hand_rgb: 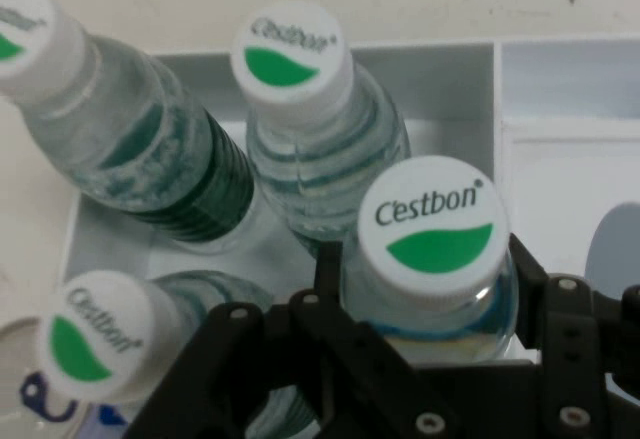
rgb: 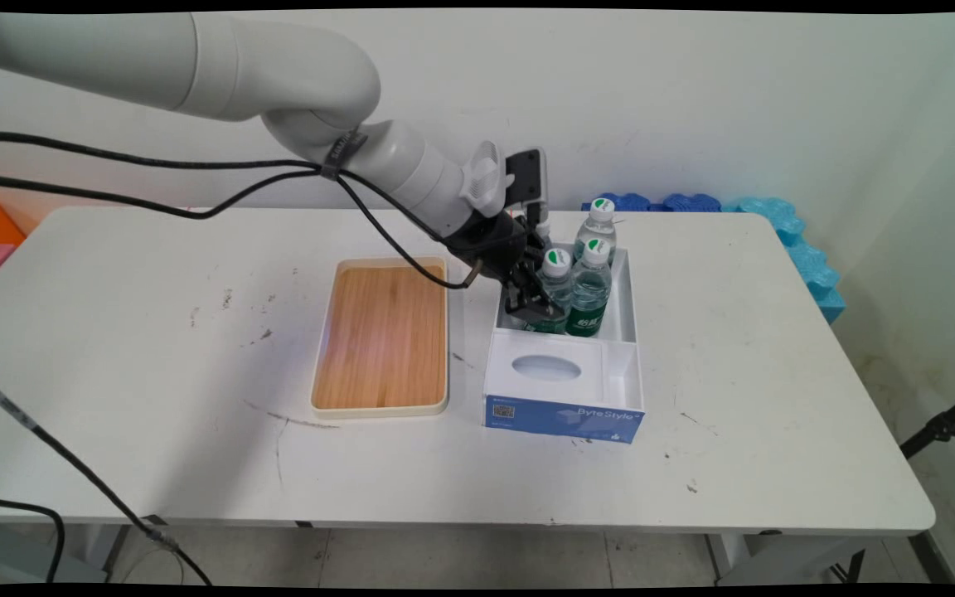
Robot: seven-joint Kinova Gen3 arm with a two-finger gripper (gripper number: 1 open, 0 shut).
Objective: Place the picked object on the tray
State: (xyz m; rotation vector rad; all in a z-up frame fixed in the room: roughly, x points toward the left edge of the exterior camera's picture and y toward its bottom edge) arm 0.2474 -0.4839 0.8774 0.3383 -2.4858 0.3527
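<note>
While arm slants down from upper left, gripper (rgb: 531,300) dips into white box (rgb: 625,308) near table's (rgb: 154,332) far edge — fingers (hand_rgb: 330,279) closed round nearest-corner bottle (hand_rgb: 432,259), three bottles (hand_rgb: 300,109) beside.

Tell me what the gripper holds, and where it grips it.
The gripper is shut on a water bottle in the white box, its fingers on either side of the bottle's shoulder, just below the cap.

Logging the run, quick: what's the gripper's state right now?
Gripper: closed around a Cestbon water bottle standing in the white box, one finger on each side of it just below the cap.
</note>
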